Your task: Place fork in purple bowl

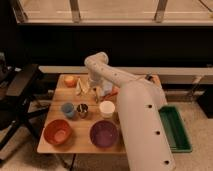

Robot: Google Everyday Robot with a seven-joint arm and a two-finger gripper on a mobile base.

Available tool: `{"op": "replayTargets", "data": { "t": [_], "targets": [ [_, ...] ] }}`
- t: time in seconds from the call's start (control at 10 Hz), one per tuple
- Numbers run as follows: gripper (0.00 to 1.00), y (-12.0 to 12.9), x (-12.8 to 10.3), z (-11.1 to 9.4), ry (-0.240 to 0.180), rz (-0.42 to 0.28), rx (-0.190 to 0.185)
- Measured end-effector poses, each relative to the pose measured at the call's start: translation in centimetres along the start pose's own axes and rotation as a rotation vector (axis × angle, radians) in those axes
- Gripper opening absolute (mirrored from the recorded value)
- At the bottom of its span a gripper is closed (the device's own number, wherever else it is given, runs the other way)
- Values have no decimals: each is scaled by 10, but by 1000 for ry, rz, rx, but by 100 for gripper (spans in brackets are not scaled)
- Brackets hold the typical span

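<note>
The purple bowl (104,133) stands at the table's front edge, right of centre, and looks empty. My gripper (94,84) hangs from the arm's bent wrist (97,62) over the back middle of the table, next to the pair of cream-yellow utensils (82,86). It is well behind the purple bowl. I cannot make out the fork; it may lie under or at the gripper, where a slim pale shape shows.
An orange-red bowl (56,131) sits front left. A blue cup (67,109), a dark cup (82,109) and a white cup (106,107) stand in a row mid-table. An orange fruit (70,80) is back left, a red-handled tool (113,92) right of the gripper. A green bin (175,127) stands on the table to the right.
</note>
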Motion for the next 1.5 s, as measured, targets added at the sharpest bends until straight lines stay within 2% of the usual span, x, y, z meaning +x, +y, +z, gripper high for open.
{"op": "replayTargets", "data": {
  "t": [0.2, 0.5, 0.8, 1.1, 1.3, 1.5],
  "targets": [
    [66, 7, -3, 9, -34, -16, -4],
    [66, 11, -7, 21, -61, -28, -1],
    [66, 6, -9, 37, -52, -22, 16],
    [65, 1, -9, 47, -23, 2, 20],
    [48, -3, -8, 46, -19, 3, 28],
    [25, -6, -6, 44, -16, 7, 29]
  ]
}}
